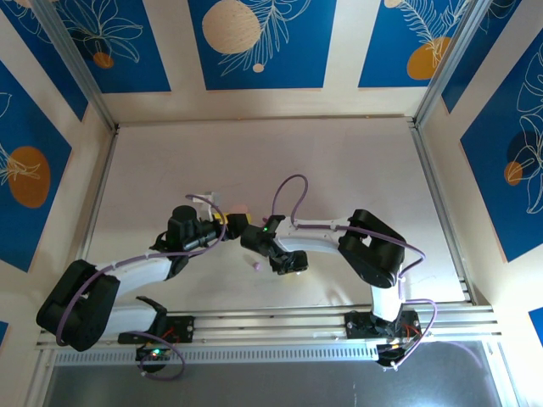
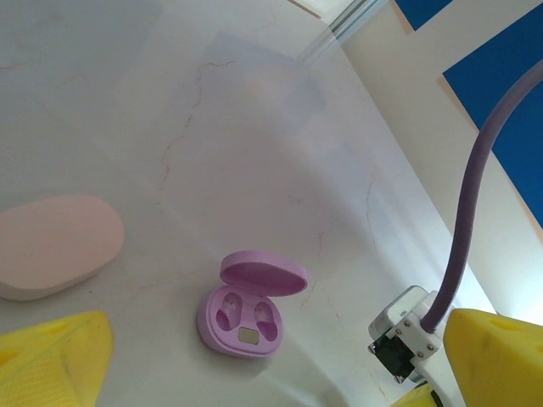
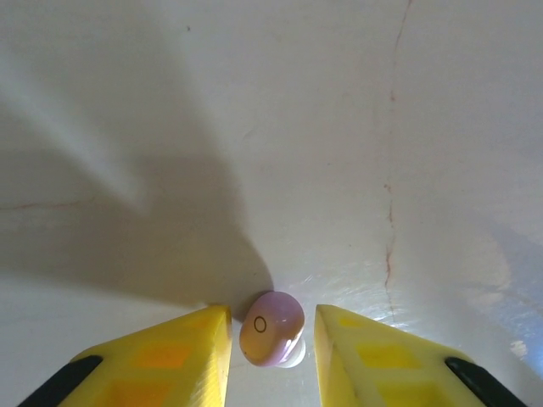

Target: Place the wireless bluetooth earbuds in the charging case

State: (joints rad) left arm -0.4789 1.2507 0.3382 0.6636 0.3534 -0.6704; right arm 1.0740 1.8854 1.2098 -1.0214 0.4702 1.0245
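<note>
A pale, faintly veined table point(image 1: 339, 161) sits inside a booth walled with blue panels point(image 1: 254, 42) printed with white leaves and orange circles. Two robot arms reach in from the near edge. Their wrists come close together around the middle of the table.

In the left wrist camera, a purple charging case point(image 2: 246, 318) lies open on the table. Its lid point(image 2: 263, 273) is tipped back and two rounded hollows show inside. Well to its left rests a pink case point(image 2: 55, 246), a smooth closed oval. A purple cable point(image 2: 471, 212) rises along the right of that view from a white bracket point(image 2: 403, 331). The left gripper point(image 2: 276, 381) is spread wide and holds nothing, with one yellow finger at each bottom corner of the view. The purple charging case lies just ahead of the gap.

In the right wrist camera, the right gripper point(image 3: 271, 315) is low over the table, its yellow fingers point(image 3: 178, 356) partly apart. One earbud point(image 3: 271, 328), a tiny light purple nub with a small ring mark on its face, lies on the table directly between the fingertips. A thin gap shows on each side of it, so the fingers straddle it without clearly touching. A dark shadow spreads across the table behind the earbud, and thin reddish veins run through the surface to the right.
</note>
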